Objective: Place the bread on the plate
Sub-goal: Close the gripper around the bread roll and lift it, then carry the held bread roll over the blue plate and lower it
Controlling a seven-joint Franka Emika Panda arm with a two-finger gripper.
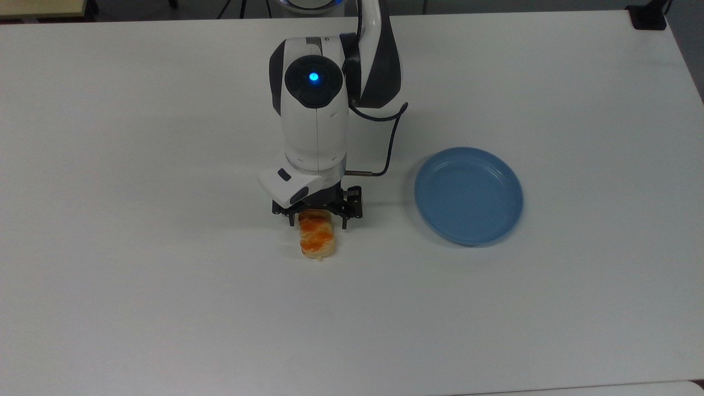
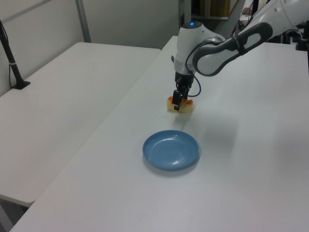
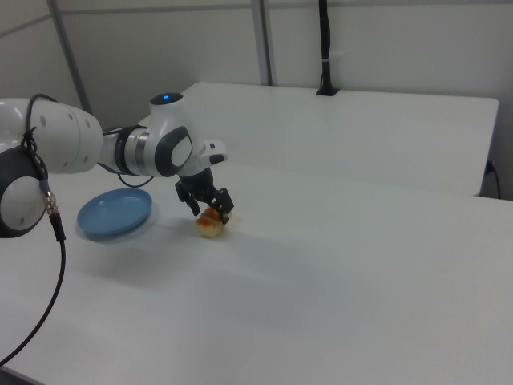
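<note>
The bread (image 1: 317, 242) lies on the white table (image 1: 165, 302), its long axis running toward the arm, glossy orange lobes up. My gripper (image 1: 318, 221) has come down over the bun's far end. The fingers stand open, one on each side of the bun, with small gaps to it. The arm's wrist hides the far lobe in the top view. The left view has the gripper (image 2: 177, 103) low over the bread (image 2: 185, 108), and the right view has the gripper (image 3: 210, 210) just above the bread (image 3: 210, 228). The light-blue plate (image 1: 468, 195) sits bare at the top view's right.
A black cable (image 1: 391, 148) loops off the wrist toward the plate side. A second white table (image 2: 58, 106) adjoins on the left view's left, with a black post (image 2: 12, 60) clamped at its edge.
</note>
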